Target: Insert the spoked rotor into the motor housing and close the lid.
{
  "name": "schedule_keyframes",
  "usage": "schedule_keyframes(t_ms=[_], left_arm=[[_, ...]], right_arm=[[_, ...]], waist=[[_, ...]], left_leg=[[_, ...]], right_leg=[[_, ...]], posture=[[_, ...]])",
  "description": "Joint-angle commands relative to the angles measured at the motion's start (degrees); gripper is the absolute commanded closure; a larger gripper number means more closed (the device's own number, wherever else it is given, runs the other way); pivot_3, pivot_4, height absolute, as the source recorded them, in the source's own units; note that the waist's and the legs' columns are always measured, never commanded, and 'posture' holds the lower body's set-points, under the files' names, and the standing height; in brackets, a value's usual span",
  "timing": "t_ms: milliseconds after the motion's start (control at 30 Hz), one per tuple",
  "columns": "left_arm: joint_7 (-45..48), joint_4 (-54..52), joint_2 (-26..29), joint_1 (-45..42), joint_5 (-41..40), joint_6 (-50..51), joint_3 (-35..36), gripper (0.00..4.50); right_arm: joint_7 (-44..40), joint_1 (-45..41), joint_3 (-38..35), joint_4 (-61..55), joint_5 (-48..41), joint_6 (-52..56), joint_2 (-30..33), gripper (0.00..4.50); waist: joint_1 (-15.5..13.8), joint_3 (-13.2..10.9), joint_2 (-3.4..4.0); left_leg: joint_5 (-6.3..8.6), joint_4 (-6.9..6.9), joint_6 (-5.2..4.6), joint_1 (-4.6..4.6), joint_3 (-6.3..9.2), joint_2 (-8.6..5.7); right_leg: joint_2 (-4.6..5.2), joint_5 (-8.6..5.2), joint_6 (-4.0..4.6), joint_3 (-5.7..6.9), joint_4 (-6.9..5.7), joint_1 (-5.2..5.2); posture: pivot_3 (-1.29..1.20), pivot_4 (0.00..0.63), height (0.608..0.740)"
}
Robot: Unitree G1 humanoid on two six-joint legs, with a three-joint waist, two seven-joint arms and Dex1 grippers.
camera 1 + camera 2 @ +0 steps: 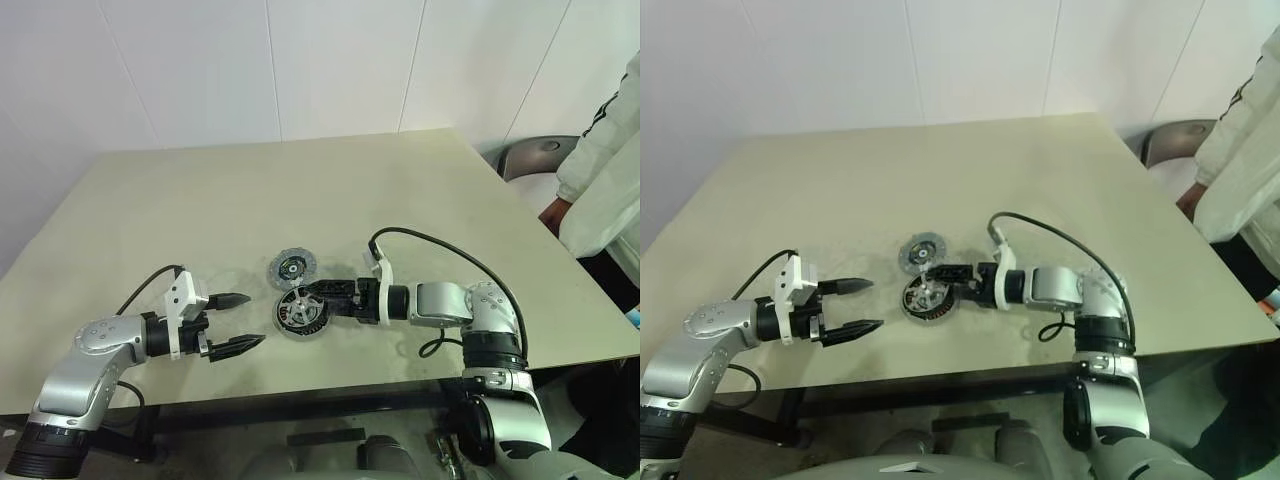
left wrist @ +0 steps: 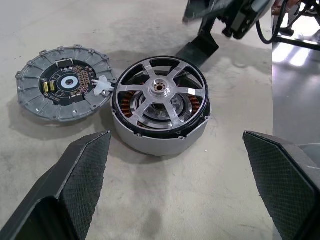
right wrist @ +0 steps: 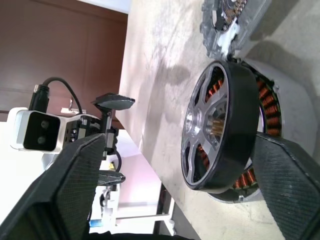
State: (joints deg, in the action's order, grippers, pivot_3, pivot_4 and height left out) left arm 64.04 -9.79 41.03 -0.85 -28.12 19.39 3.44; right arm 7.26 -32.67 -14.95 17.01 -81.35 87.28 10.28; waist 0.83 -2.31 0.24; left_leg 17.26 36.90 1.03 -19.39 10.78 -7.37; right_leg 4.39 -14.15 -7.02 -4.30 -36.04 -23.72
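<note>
Your spoked rotor (image 2: 159, 98) sits in the motor housing (image 2: 150, 142) near the middle of the bench (image 1: 300, 190), not fully down. In the right wrist view the rotor's black rim stands tilted, one side raised clear of the housing so the copper windings show beneath it, while the opposite side sits lower in the cup.

The lid (image 2: 62, 82) lies flat on the bench just beside the housing, on its far-left side as you look from the head camera. Its circuit-board face is up, and a small white connector (image 2: 101, 86) at its edge reaches to the rotor's rim.

Your right claw (image 1: 312, 298) comes in from the right, pointing left across the bench. Its fingers stand wide, one on either side of the rotor with gaps showing, so it grips nothing.

Your left claw (image 1: 238, 322) hangs to the left of the parts, apart from them, aimed toward the housing. Its fingers (image 2: 82, 172) are spread wide and hold nothing.

A person in a white jacket (image 1: 610, 160) stands at the bench's far right edge, next to a grey chair (image 1: 535, 155).
</note>
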Motion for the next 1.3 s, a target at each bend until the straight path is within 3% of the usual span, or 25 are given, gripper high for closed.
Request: schedule_keyframes(t_ms=[33, 400, 533, 733, 833, 967, 1067, 1133, 1200, 1300], left_arm=[[-0.01, -1.21, 0.18, -1.24, -0.47, -0.17, 0.56, 0.00], [0.62, 0.05, -0.37, -1.86, 0.05, -1.12, -0.15, 0.00], [0.86, 0.56, -0.63, -2.09, 0.23, -1.50, -0.36, 0.00], [1.10, 1.01, -0.82, -2.38, 0.43, -1.82, -0.63, 0.00], [1.07, 1.18, -0.86, -2.43, 0.42, -1.91, -0.68, 0.00], [0.98, 1.26, -0.75, -2.09, 0.41, -1.74, -0.61, 0.00], [0.86, 1.10, -0.72, -1.84, 0.41, -1.62, -0.59, 0.00], [0.75, 1.03, -0.75, -1.69, 0.44, -1.66, -0.50, 0.00], [0.48, 0.84, -0.92, -1.43, 0.41, -1.68, -0.37, 0.00], [0.16, 0.27, -1.12, -0.79, 0.28, -1.73, -0.24, 0.00]], right_arm=[[-0.82, -2.31, -0.84, -2.75, -1.42, 0.66, 0.85, 0.02], [-0.96, -3.40, -0.76, -5.70, -3.57, 2.61, 3.70, 0.02], [-2.77, -3.16, -0.48, -7.27, -2.89, 4.03, 7.48, 0.02], [-10.98, -2.73, 4.62, -15.11, 4.93, 0.10, 11.64, 0.02], [-18.61, -1.82, 12.06, -20.55, 13.25, -6.36, 13.59, 0.63], [-35.33, -0.81, 28.54, -29.77, 31.95, -26.60, 19.53, 2.00], [-41.76, -0.17, 31.89, -30.21, 35.08, -30.25, 19.82, 3.05], [-45.87, 0.96, 34.30, -29.34, 41.99, -40.93, 18.95, 3.79], [-47.03, 0.57, 36.03, -27.23, 45.20, -41.98, 18.41, 4.46], [-48.82, -0.89, 37.33, -23.45, 48.38, -43.53, 15.93, 4.46]], waist=[[-0.02, 0.00, 0.00], [0.00, 0.00, 0.00], [-0.12, 0.00, 0.00], [0.02, 0.00, -0.02], [0.00, 0.00, -0.03], [-0.08, -0.03, -0.07], [-0.13, -0.03, -0.12], [-0.21, -0.03, -0.20], [-0.23, -0.04, -0.20], [-0.18, -0.03, -0.23]], left_leg=[[0.00, 0.00, 0.00, 0.00, 0.00, 0.00], [0.00, 0.00, 0.00, -0.02, 0.00, 0.00], [0.00, 0.00, 0.00, -0.02, 0.00, 0.00], [0.00, 0.01, -0.01, -0.04, -0.01, 0.00], [0.00, 0.01, -0.01, -0.03, -0.01, 0.01], [0.01, 0.05, -0.01, -0.05, -0.02, 0.00], [0.02, 0.05, -0.03, -0.06, 0.00, 0.00], [0.02, 0.04, -0.03, -0.06, 0.00, 0.00], [0.03, 0.05, -0.03, -0.06, 0.00, -0.01], [0.02, 0.05, -0.03, -0.03, 0.00, 0.00]], right_leg=[[0.00, 0.00, 0.00, 0.00, 0.00, 0.00], [0.01, 0.00, 0.00, 0.00, 0.02, -0.01], [0.02, 0.00, 0.00, 0.00, 0.03, 0.00], [0.04, 0.00, -0.01, 0.00, 0.04, 0.00], [0.05, -0.01, -0.02, 0.00, 0.03, 0.00], [0.05, -0.01, -0.06, 0.03, 0.06, 0.01], [0.05, 0.02, -0.11, 0.06, 0.17, 0.06], [0.05, 0.02, -0.10, 0.06, 0.19, 0.06], [0.05, 0.03, -0.11, 0.06, 0.19, 0.07], [0.03, 0.03, -0.09, 0.06, 0.16, 0.07]], posture=[[0.00, 0.000, 0.740], [0.00, 0.000, 0.740], [0.00, 0.000, 0.740], [0.00, 0.000, 0.740], [0.00, 0.000, 0.740], [0.00, 0.000, 0.740], [0.00, 0.000, 0.740], [0.00, 0.000, 0.740], [0.00, 0.000, 0.740], [0.00, 0.000, 0.740]])
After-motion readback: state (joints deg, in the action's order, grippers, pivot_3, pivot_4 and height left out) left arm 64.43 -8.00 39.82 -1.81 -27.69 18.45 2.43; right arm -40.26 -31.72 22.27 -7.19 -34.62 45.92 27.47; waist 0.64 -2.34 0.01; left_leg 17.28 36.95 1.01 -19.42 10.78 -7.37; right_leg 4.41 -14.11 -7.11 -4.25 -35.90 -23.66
